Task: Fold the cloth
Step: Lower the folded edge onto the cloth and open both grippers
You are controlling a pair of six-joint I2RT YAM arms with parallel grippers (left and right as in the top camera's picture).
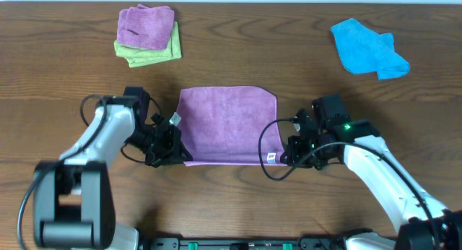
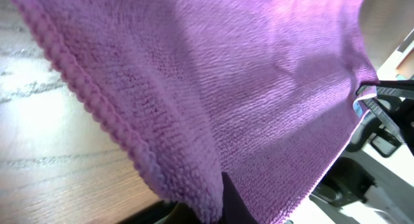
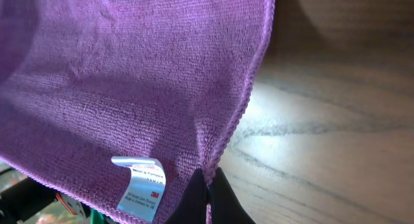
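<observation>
I've got the lilac-purple microfibre cloth in the middle of the brown wooden table, and both arms have hold of its near edge. The left gripper is pinched shut on the near-left corner. The right gripper is clamped on the near-right corner, just beside the small white tag. In both wrist views the fabric hangs away from the fingers with bare wood showing past it, so I judge the near edge is raised while the far part lies flat. To me this is the start of the first fold, with the near edge to be carried over to the far one. To do it well I'd move both arms together at the same height and pace, keeping the edge taut between them so the middle doesn't sag or bunch. I'd bring the corners down squarely on the far corners and only release once the edges line up. The stitched hem in the right pinch looks thin, so a jerk could pull it free. The small folded purple square on the yellow-green cloth at far left and the crumpled bright blue cloth at far right sit well apart from the fold path.
</observation>
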